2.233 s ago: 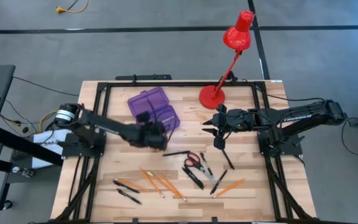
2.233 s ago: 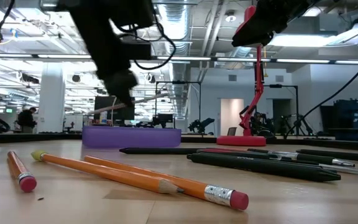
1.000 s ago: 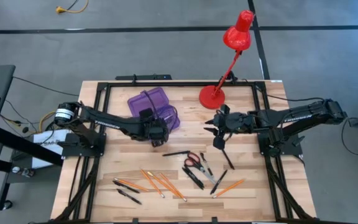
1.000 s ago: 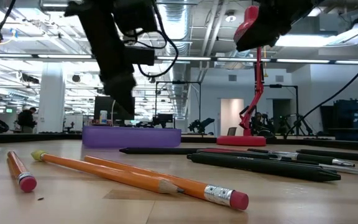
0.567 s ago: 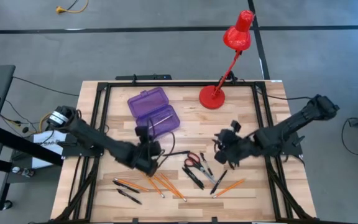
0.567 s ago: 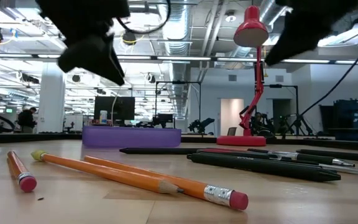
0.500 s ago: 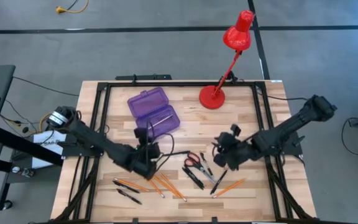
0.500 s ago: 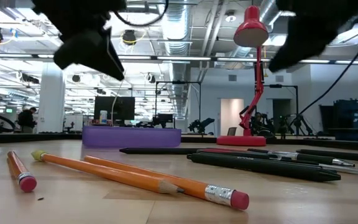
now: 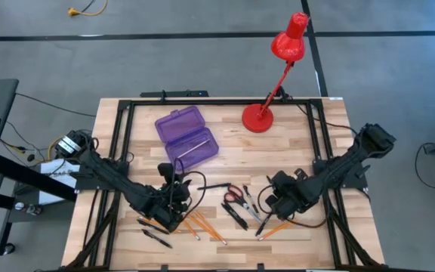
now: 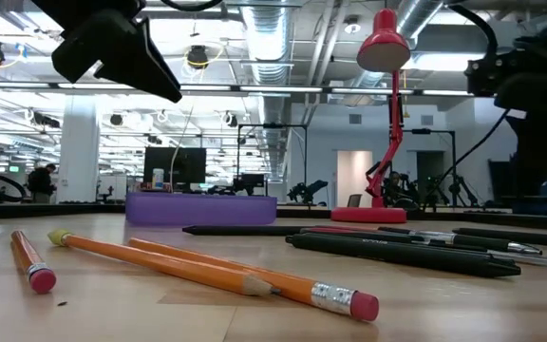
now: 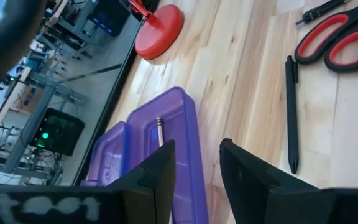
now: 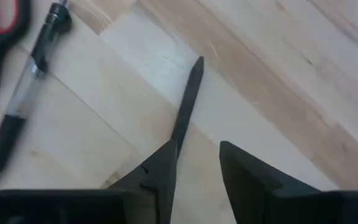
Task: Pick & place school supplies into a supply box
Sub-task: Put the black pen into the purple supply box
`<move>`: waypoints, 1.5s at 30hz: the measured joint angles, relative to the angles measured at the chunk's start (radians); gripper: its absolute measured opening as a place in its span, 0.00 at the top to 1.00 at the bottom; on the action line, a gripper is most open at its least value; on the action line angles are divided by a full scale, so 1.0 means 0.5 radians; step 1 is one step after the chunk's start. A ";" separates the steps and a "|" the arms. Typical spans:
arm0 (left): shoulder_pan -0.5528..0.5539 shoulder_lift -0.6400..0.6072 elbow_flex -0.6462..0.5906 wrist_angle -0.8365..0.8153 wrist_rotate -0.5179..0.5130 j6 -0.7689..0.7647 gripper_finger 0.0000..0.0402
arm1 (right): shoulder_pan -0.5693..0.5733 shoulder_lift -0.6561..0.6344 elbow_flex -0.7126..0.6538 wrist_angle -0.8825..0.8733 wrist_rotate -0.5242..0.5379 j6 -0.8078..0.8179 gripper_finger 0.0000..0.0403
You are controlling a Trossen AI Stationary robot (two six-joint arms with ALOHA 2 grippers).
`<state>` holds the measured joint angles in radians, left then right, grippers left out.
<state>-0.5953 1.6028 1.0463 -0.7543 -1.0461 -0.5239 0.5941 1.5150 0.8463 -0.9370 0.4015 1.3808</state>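
Note:
The open purple supply box (image 9: 187,136) lies on the table's far left part, with one thin pale stick (image 9: 191,146) in its nearer half. Several orange pencils (image 9: 196,224), black pens (image 9: 236,215) and red-handled scissors (image 9: 234,194) lie loose toward the near edge. My left gripper (image 9: 171,205) hovers open over the pencils' left end; its wrist view looks back at the box (image 11: 166,143). My right gripper (image 9: 278,202) points steeply down, open, over a black pen (image 12: 188,106), whose tip lies ahead of the gap between the fingers (image 12: 197,163).
A red desk lamp stands on its round base (image 9: 258,118) at the far middle, its head (image 9: 289,41) beyond the table. Black frame rails (image 9: 127,151) run along the table's left, right and far edges. Two more pens (image 9: 153,230) lie near the front left.
My left gripper has swung from over the supply box toward the near edge and now hangs over the loose pencils. My right gripper has come from the table's right middle toward the near edge, sunk, and tipped steeply down over the pens. The supplies on the table have not moved.

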 joint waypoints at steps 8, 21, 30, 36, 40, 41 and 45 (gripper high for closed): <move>0.002 0.001 0.000 -0.002 -0.116 0.001 0.72 | -0.163 -0.017 0.000 0.041 -0.181 -0.114 0.50; 0.002 0.002 0.000 -0.040 -0.133 -0.012 0.72 | -0.421 0.086 -0.001 0.182 -0.394 -0.474 0.48; 0.003 0.002 0.000 -0.047 -0.122 -0.021 0.72 | -0.442 0.297 0.007 0.196 -0.478 -0.526 0.55; 0.002 0.002 0.000 -0.047 -0.122 -0.023 0.72 | -0.429 0.301 0.004 0.228 -0.524 -0.527 0.58; 0.002 0.002 -0.001 -0.047 -0.119 -0.030 0.72 | -0.423 0.302 0.001 0.249 -0.556 -0.560 0.61; 0.002 0.002 -0.001 -0.047 -0.117 -0.030 0.72 | -0.423 0.302 -0.007 0.262 -0.563 -0.561 0.61; 0.002 0.002 -0.001 -0.046 -0.077 -0.030 0.72 | -0.423 0.294 -0.073 0.358 -0.615 -0.563 0.65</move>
<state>-0.5941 1.6039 1.0458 -0.7773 -1.0847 -0.5388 0.3828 1.6618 0.8096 -0.7578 0.0938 1.0994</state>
